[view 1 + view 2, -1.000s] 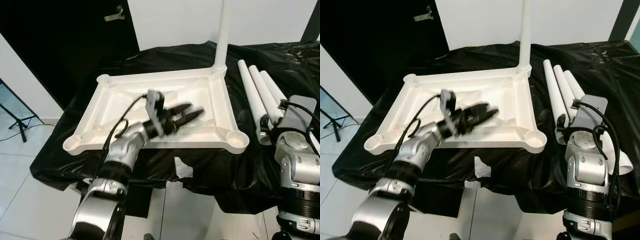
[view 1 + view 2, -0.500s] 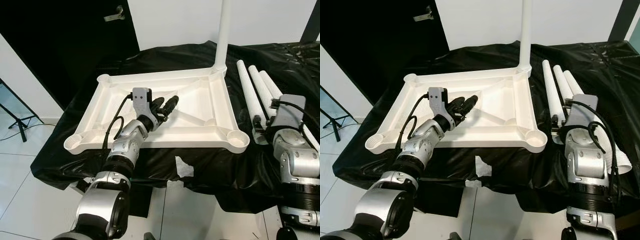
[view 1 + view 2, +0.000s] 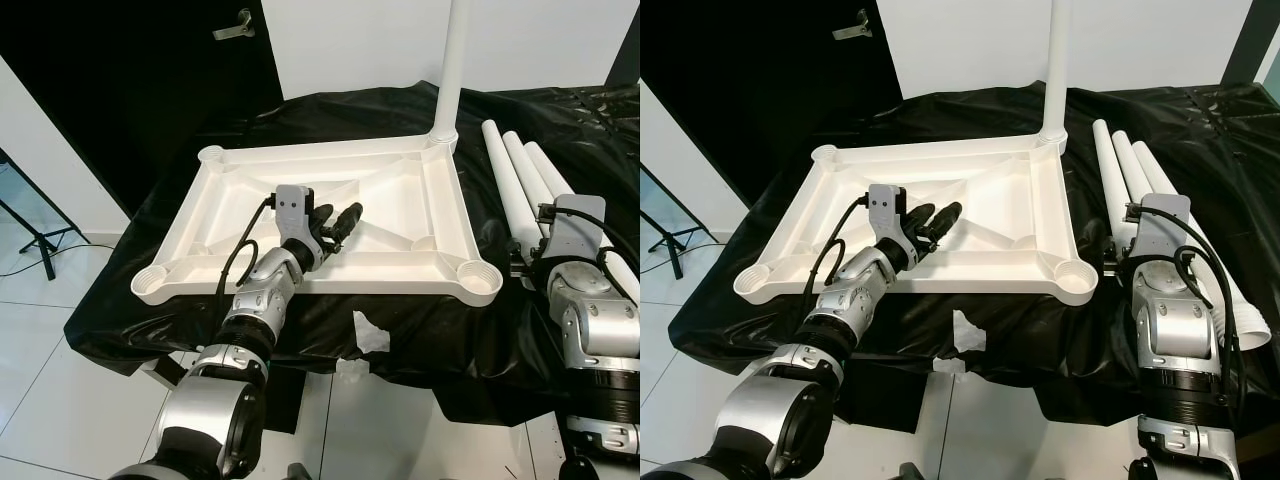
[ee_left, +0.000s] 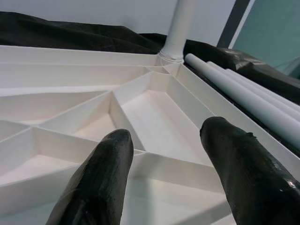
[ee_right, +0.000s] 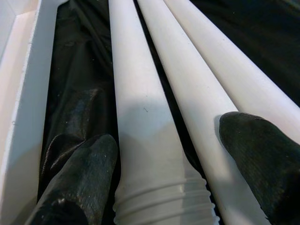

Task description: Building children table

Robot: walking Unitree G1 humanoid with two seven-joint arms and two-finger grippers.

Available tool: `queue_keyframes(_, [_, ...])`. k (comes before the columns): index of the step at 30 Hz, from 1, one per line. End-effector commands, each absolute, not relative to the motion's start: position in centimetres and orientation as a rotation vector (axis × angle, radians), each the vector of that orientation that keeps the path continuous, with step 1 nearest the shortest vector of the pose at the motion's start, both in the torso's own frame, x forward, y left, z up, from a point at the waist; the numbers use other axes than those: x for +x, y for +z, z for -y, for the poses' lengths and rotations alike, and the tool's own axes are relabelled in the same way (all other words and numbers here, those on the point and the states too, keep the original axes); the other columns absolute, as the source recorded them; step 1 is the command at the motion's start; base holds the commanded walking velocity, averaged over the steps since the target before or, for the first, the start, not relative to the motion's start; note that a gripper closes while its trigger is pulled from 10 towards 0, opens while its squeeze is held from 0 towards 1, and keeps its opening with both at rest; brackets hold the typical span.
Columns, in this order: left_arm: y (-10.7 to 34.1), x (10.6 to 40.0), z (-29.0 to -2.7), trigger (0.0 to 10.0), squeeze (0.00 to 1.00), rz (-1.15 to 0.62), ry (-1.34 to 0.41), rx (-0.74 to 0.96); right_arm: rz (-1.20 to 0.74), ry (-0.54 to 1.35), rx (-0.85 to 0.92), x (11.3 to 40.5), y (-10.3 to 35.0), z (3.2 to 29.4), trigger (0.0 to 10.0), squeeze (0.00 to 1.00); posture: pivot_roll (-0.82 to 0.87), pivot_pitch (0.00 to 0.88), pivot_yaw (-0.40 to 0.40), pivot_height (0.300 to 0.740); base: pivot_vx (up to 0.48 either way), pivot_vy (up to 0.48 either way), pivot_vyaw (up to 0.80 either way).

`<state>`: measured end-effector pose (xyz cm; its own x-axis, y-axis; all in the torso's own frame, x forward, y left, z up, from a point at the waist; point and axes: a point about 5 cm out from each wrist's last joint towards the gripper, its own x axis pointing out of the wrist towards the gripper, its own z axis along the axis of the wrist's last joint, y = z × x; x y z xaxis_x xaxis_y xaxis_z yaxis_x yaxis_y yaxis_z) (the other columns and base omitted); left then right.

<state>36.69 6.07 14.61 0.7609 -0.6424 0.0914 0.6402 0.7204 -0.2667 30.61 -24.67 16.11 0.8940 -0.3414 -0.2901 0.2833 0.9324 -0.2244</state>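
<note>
Left gripper [image 3: 338,222] spread wide, empty, above upturned white plastic tabletop [image 3: 420,215]; right gripper [image 5: 164,183] parted astride loose white tube leg [image 5: 136,122] on black-draped surface [image 3: 330,110]

Loose legs [image 3: 520,175] right of tabletop [image 3: 400,215]

We count one white tabletop [image 3: 440,215] lying upside down at the centre of the frame, with four round leg sockets, one at each corner. One white leg [image 3: 451,70] stands screwed into the upper right socket. Three more loose white legs [image 3: 520,185] lie side by side at the right of the frame. Two pincers are in view, one left pincer [image 3: 336,222] and one right pincer [image 5: 164,183].
</note>
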Motion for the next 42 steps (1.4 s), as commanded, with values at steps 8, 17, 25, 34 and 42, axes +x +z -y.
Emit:
queue_keyframes(8, [14.7, 37.1, -5.7, 10.0, 0.00, -0.008, -0.664, -0.272, -0.577, -0.277, -0.096, 30.8, 11.7, 24.6, 10.0, 0.00, -0.19, 0.000, 0.098, 0.740, 0.000, 0.000, 0.00])
queue_keyframes(17, [14.2, 36.9, -6.0, 10.0, 0.00, -0.021, -0.644, -0.268, -0.614, -0.277, -0.047, 31.3, 11.5, 24.7, 10.0, 0.00, -0.18, 0.000, 0.096, 0.740, 0.000, 0.000, 0.00])
queue_keyframes(25, [13.9, 36.7, -5.4, 10.0, 0.00, -0.025, -0.658, -0.246, -0.622, -0.329, -0.012, 31.2, 11.5, 25.1, 10.0, 0.00, -0.17, 0.000, 0.099, 0.740, 0.000, 0.000, 0.00])
queue_keyframes(34, [12.8, 36.1, -5.0, 10.0, 0.00, -0.051, -0.631, -0.232, -0.720, -0.327, 0.030, 29.0, 8.0, 23.7, 10.0, 0.00, -0.19, 0.000, 0.118, 0.740, 0.000, 0.000, 0.00])
queue_keyframes(42, [12.4, 35.8, -4.5, 10.0, 0.00, -0.061, -0.635, -0.226, -0.757, -0.332, 0.050, 28.1, 6.9, 23.3, 10.0, 0.00, -0.19, 0.000, 0.121, 0.740, 0.000, 0.000, 0.00])
